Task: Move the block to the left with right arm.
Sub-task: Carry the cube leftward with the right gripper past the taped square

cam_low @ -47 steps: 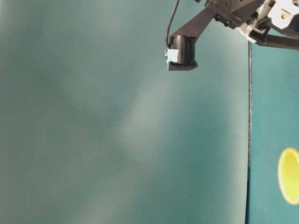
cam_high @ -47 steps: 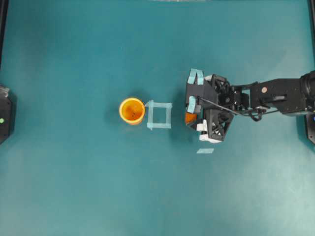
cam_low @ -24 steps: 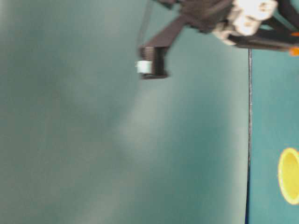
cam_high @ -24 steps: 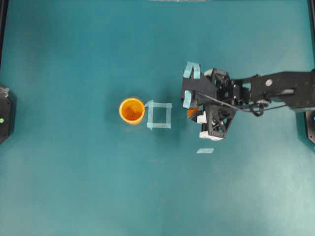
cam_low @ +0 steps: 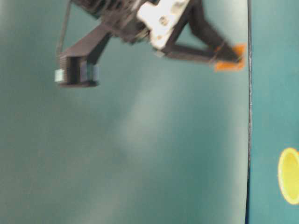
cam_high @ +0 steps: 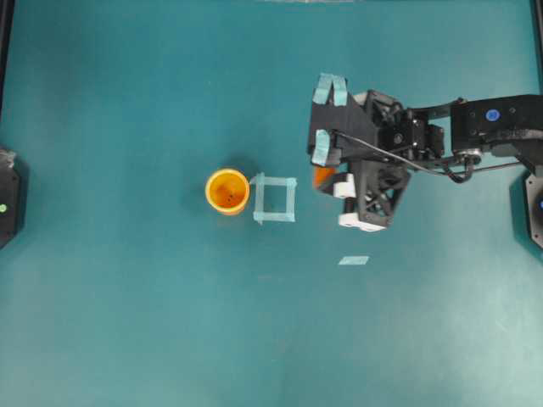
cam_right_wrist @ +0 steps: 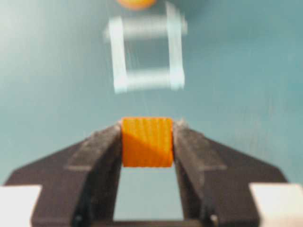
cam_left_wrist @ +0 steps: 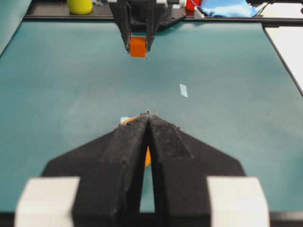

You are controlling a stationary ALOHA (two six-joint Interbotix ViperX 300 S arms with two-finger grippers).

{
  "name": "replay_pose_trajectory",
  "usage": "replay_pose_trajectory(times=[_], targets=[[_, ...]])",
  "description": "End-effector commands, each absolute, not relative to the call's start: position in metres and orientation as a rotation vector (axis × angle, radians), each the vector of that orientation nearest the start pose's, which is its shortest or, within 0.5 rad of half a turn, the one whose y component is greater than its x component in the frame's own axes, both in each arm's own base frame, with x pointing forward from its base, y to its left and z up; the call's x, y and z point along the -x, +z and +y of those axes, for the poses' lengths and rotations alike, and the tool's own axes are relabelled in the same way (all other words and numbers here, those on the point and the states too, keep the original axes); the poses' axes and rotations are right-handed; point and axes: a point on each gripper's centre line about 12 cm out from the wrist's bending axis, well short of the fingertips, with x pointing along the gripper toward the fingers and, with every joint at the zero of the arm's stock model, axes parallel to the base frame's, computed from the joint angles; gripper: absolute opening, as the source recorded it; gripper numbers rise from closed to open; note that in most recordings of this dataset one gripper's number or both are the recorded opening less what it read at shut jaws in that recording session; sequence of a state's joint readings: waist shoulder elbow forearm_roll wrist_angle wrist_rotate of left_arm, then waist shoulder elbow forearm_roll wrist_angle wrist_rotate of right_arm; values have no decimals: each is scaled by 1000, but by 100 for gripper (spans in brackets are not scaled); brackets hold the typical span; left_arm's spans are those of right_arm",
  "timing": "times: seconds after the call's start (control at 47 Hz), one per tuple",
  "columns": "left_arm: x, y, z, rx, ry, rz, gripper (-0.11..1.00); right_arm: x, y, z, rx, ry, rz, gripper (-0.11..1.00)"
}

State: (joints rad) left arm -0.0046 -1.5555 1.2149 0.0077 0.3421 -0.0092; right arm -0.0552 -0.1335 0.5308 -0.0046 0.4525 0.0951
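While the overhead view hides most of the block (cam_high: 321, 175) under the right gripper (cam_high: 323, 170), we see it plainly from the right wrist, pinched between both fingers (cam_right_wrist: 102, 156), a ribbed orange cube. It hangs clear of the bench (cam_high: 127, 322), right of the tape square (cam_high: 275, 198) and cup (cam_high: 227, 191), toward the far edge. A second ago it sat lower, jaws wider. The left gripper (cam_left_wrist: 149, 124) is clenched.

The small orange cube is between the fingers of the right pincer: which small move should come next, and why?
Probably carry it left toward the pale blue tape square. The small orange cube sits clamped in the right pincer, raised above the teal table, while the square and the round yellow-orange cup lie further left.
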Motion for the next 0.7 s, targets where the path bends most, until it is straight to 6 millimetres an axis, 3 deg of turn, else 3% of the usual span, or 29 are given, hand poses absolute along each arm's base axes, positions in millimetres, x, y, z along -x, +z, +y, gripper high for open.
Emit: replay_pose_trajectory(times=[0.0, 0.34, 0.681], targets=[[-102, 300, 0, 2, -3, -12, 0, -390, 251, -21, -93, -85, 747, 40], [-103, 298, 0, 2, -2, -8, 0, -479, 279, -32, 26, -89, 593, 40], [-102, 298, 0, 4, -2, -8, 0, -564, 287, -37, 32, -91, 488, 40]])
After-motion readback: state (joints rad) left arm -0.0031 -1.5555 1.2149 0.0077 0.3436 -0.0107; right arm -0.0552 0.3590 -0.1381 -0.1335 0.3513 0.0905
